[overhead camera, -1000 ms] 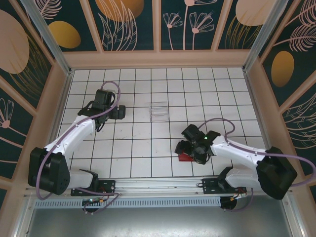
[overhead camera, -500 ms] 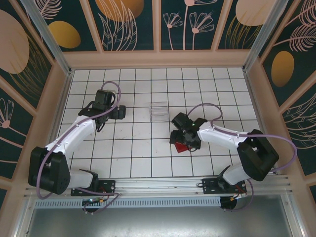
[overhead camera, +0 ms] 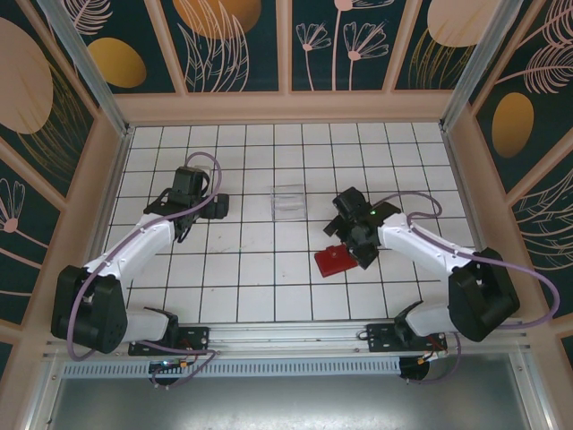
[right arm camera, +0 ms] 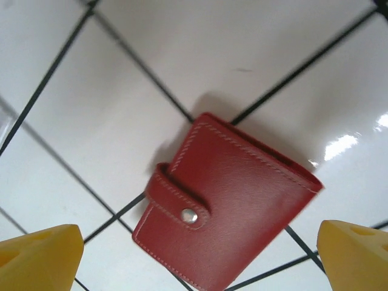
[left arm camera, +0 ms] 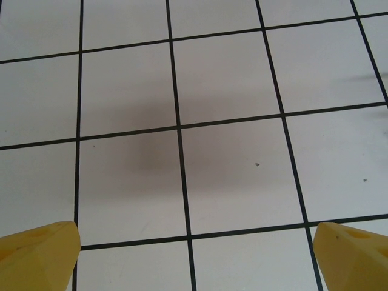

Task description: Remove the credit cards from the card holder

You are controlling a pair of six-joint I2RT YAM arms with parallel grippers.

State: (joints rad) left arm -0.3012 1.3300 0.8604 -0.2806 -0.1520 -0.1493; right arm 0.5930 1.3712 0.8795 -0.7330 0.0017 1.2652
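Here's the white gridded table [overhead camera: 242, 269], and the red card holder [right arm camera: 230, 224] lies flat on it, right of centre and toward the near side. It sits directly below the right gripper [right arm camera: 197, 257], whose jaws are spread wide and hold nothing. The left gripper [left arm camera: 194, 254] is over on the far left, well apart, equally wide and empty above bare tiles. A clear box [overhead camera: 288, 202] sits beyond centre.

The holder looks like light, soft stitched leather, likely to slide on this glossy surface, so I'd pin the body down. It's folded shut. The tab [right arm camera: 176, 203] is fastened by a metal snap [right arm camera: 189, 214], and the tab's free edge is where I'd take hold. No cards are showing, and there's no brand or lettering to read.
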